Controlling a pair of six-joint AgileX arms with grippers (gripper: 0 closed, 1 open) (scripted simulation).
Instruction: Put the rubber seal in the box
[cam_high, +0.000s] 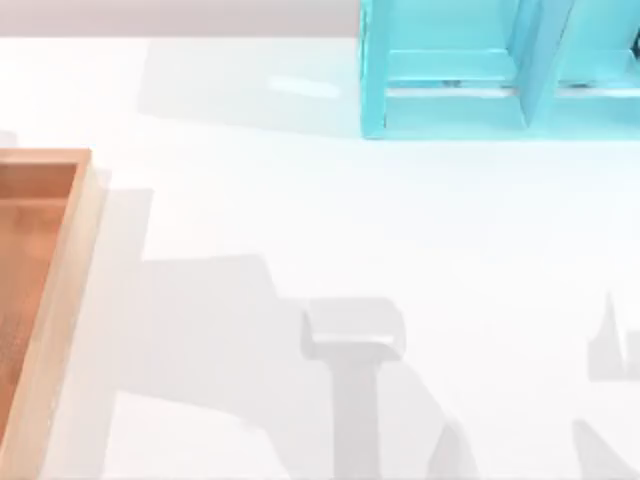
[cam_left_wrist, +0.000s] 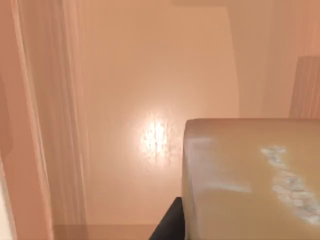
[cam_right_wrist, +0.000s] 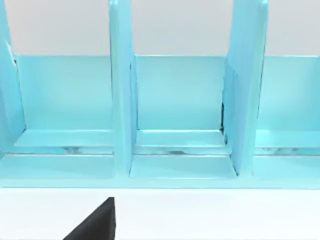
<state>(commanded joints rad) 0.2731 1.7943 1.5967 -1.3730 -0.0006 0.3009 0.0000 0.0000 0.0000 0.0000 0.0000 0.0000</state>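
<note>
- The box (cam_high: 60, 300), a shallow wooden tray with an orange-brown floor and a pale light-wood rim, lies at the left edge of the white table (cam_high: 300, 200) in the top view; part of it is cut off by that edge.
- The turquoise shelf frame (cam_high: 500, 70) stands well apart from the box, at the far right of the table, with upright dividers and open compartments.
- In the left wrist view the rubber seal (cam_left_wrist: 250, 180) sits very close to the camera: a tan-brown block with rounded edges and a white speckled mark (cam_left_wrist: 292, 185) on one face.
- Behind the seal in that view lies the box's orange-brown floor (cam_left_wrist: 155, 90), with a bright glare spot on it, and the box's pale wall (cam_left_wrist: 45, 125) runs along one side. So the seal is over the inside of the box; whether it touches the floor cannot be told.
- A dark bit of the left gripper (cam_left_wrist: 167, 225) shows right beside the seal's lower edge. Whether the claw is clamped on the seal or spread cannot be told.
- The right wrist view faces the shelf frame (cam_right_wrist: 175, 110) across a strip of white table, far from the box.
- A dark wedge of the right gripper (cam_right_wrist: 95, 222) shows low in that view; the state of that claw cannot be told either.
- Grey shadows of the arms fall on the table to the right of the box.
</note>
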